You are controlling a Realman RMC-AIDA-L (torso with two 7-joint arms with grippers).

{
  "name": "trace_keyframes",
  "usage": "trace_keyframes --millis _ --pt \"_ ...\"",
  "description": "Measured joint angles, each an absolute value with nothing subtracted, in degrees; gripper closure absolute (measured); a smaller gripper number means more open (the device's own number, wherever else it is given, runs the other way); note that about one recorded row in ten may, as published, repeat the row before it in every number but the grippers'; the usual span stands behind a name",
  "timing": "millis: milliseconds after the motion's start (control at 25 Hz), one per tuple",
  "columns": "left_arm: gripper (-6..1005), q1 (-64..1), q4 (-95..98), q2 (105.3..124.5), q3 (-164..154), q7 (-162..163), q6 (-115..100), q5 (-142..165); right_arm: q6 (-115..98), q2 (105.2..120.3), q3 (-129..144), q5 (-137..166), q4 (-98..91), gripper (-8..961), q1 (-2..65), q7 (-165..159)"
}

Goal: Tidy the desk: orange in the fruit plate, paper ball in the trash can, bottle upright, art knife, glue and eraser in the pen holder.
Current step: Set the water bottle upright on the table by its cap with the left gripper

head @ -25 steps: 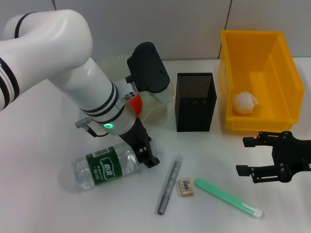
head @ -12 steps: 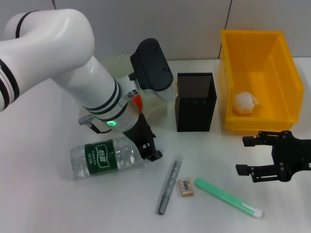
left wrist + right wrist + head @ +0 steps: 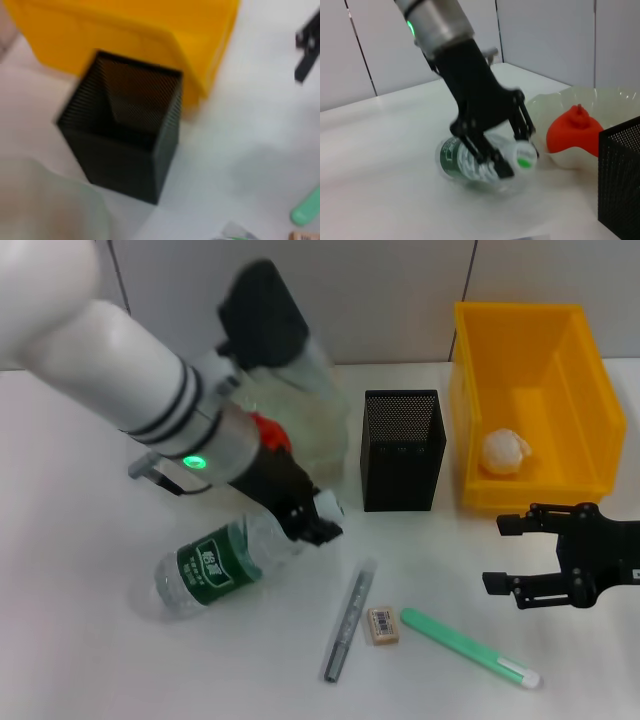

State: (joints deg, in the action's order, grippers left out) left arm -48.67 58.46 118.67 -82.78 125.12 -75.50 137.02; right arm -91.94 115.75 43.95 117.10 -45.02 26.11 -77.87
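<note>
White desk [image 3: 80, 660] below a pale panelled wall; left gripper [image 3: 312, 520] pinching the bottle [image 3: 225, 562] near its neck
Bottle tilted, cap end lifted off the desk at centre-left; the arm hides much of the fruit plate [image 3: 320, 420] and orange [image 3: 270, 430]. Right gripper [image 3: 520, 555] hovers near right, fingers spread
</note>
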Motion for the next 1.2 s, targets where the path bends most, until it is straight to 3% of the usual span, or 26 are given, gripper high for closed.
trace_keyframes --millis 240,720,1200 --pt "552 -45.03 64.32 118.40 -71.54 122.52 -82.88 134.26 -91.68 115.75 43.94 117.02 -45.00 122 26.52 -77.87" --pt "546 -43.95 64.96 117.98 -48.02 112.54 -96.40 132.64 -91.57 115.75 43.94 117.02 -45.00 123 27.25 -78.58" --pt "539 -36.32 66.92 113.72 -43.65 106.40 -100.01 121.72 -90.87 115.92 43.94 117.05 -45.23 123 27.35 -79.32"
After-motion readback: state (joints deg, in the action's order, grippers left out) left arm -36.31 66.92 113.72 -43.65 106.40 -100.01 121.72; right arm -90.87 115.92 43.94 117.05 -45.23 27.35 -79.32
